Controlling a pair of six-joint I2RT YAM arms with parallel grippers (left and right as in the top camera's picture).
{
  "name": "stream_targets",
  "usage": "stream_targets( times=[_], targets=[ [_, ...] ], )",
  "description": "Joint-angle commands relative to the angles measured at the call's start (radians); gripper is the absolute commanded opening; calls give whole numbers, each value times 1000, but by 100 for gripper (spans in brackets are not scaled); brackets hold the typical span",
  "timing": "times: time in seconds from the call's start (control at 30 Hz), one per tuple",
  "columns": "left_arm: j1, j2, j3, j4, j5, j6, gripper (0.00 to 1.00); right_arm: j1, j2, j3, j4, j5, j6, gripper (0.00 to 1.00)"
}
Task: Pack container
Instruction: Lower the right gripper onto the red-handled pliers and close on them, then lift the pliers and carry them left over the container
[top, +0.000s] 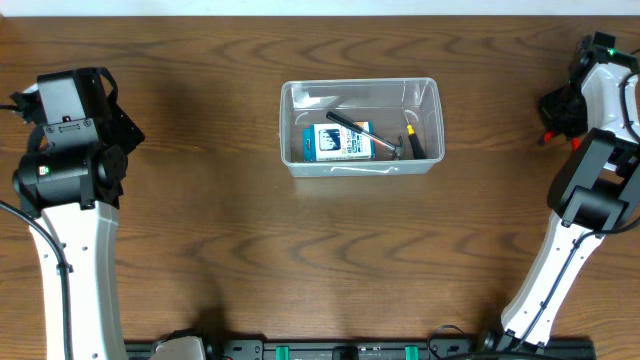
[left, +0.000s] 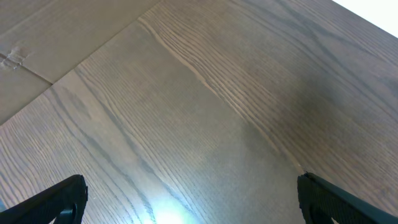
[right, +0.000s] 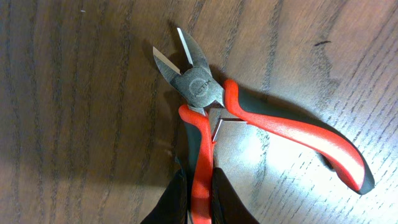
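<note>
The container (top: 360, 84) sits mid-table, holding a box (top: 337, 142) and two small tools (top: 408, 142). Well to its right, near the table (top: 200, 220) edge, the right gripper (right: 198, 186) pinches one handle of the cutters (right: 200, 92) (flat on the wood, not yet packed). Nothing lies between. Well left, the left gripper (left: 193, 208) gapes, empty.

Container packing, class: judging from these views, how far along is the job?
Done: a blue-and-white box and two small tools lie in the clear container. In hand: the right hand grips one handle of the red-handled cutters on the table. Remaining: carrying them over. The left hand is open, empty.
</note>
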Motion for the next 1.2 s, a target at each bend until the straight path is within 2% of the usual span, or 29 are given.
stream_targets(
  times=[0.0,0.2,0.5,0.9,1.17],
  targets=[
    [4,2,8,0,-19,-10,98,-10,29,-30,-11,-4,-20,1],
    [4,2,7,0,-19,-10,98,-9,19,25,-4,-7,-90,1],
    [4,2,7,0,-19,-10,98,14,19,262,-36,-10,-254,1],
    [4,2,7,0,-19,-10,98,151,15,680,-50,-248,-701,4],
    [4,2,8,0,-19,-10,98,295,-33,765,-128,-356,-887,5]
  ],
)
